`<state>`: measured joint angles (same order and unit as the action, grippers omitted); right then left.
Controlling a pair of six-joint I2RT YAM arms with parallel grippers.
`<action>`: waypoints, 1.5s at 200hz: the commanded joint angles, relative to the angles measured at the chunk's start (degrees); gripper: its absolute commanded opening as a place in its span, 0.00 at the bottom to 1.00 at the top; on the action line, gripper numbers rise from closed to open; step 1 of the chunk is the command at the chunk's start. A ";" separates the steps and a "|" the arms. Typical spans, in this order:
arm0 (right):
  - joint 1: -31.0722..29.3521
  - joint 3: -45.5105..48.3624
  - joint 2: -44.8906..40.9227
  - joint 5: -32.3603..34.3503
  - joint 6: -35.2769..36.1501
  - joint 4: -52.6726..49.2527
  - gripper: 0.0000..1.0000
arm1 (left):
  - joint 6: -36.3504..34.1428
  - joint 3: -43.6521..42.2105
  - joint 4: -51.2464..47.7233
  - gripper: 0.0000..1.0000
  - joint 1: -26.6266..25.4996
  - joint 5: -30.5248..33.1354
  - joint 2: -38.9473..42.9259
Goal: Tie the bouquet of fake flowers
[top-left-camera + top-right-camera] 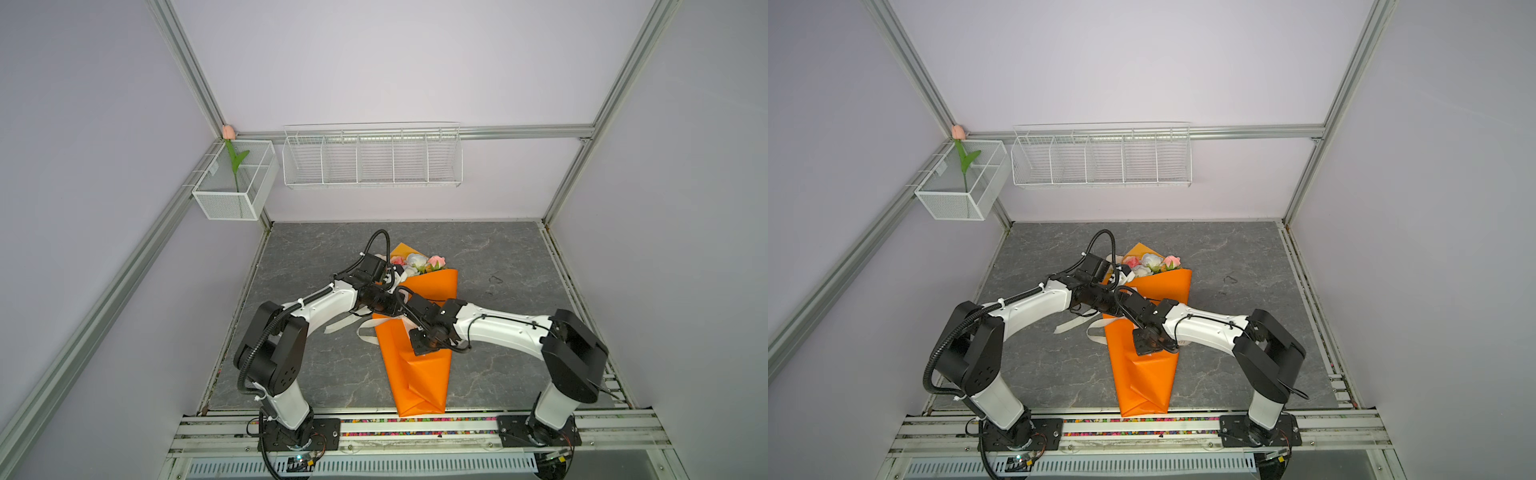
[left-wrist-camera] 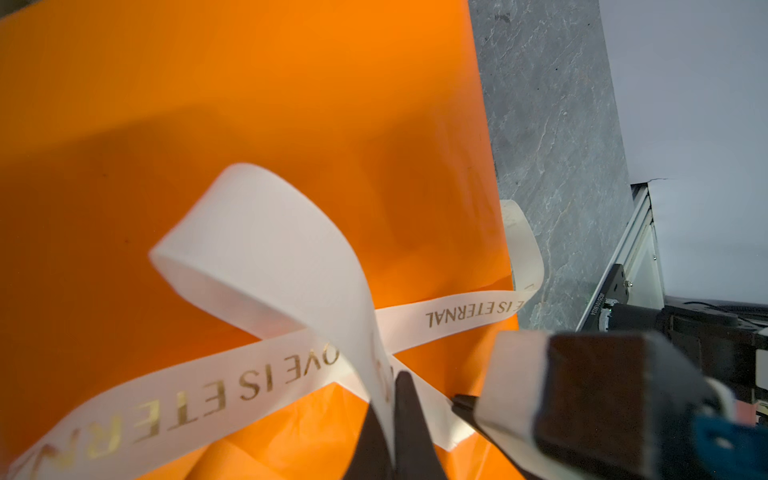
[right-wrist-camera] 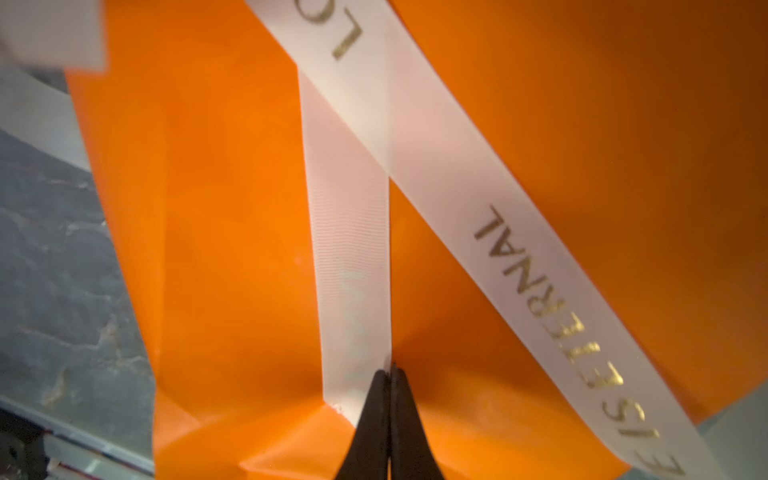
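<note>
Wrapped bouquet of fake flowers (image 1: 417,262) lying at frame centre, pink and white blooms pointing up-frame, orange wrapping paper (image 1: 419,374) tapering toward the lower edge, gold-lettered white ribbon (image 2: 266,249) crossing it.

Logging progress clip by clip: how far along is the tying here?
Done: the bouquet lies wrapped in orange paper, and the ribbon is laid across the wrap with its strands crossed. In hand: the left gripper and the right gripper are each shut on a ribbon strand. Left: no knot or bow shows yet; the loop is slack and needs pulling tight.
</note>
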<state>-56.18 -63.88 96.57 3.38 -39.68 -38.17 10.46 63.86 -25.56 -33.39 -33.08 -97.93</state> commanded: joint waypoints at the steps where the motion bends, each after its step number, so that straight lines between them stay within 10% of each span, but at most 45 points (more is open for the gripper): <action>1: -1.09 3.50 -4.07 -1.38 -2.56 -1.92 0.06 | -0.13 -0.44 0.01 0.04 -0.19 -1.11 0.20; 47: -1.87 6.83 -9.72 3.70 -4.01 -9.28 0.06 | -0.22 -0.93 0.06 0.17 -0.26 -2.40 -0.10; 97: -0.87 6.92 -10.56 10.08 -5.73 -17.81 0.06 | -0.70 -1.01 -3.03 0.57 -0.32 -0.65 2.96; 129: 0.09 8.27 -11.97 11.70 -4.71 -19.29 0.06 | -1.11 -2.32 -8.29 1.00 -0.09 5.50 9.02; 187: 1.20 9.37 -12.92 10.99 -3.31 -17.78 0.06 | 15.22 -9.36 -12.74 0.99 6.96 29.01 18.41; 219: 1.22 8.79 -12.72 11.16 -2.63 -17.38 0.06 | 20.66 -13.83 -5.54 0.99 15.19 13.80 16.24; 300: 1.09 9.50 -12.82 11.56 -2.59 -17.29 0.06 | 31.31 -11.10 4.36 0.94 15.09 9.83 6.77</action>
<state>-55.11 -55.37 84.86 13.96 -42.37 -55.22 37.52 50.39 -24.01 -18.11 -22.52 -89.60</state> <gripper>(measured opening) 0.065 0.953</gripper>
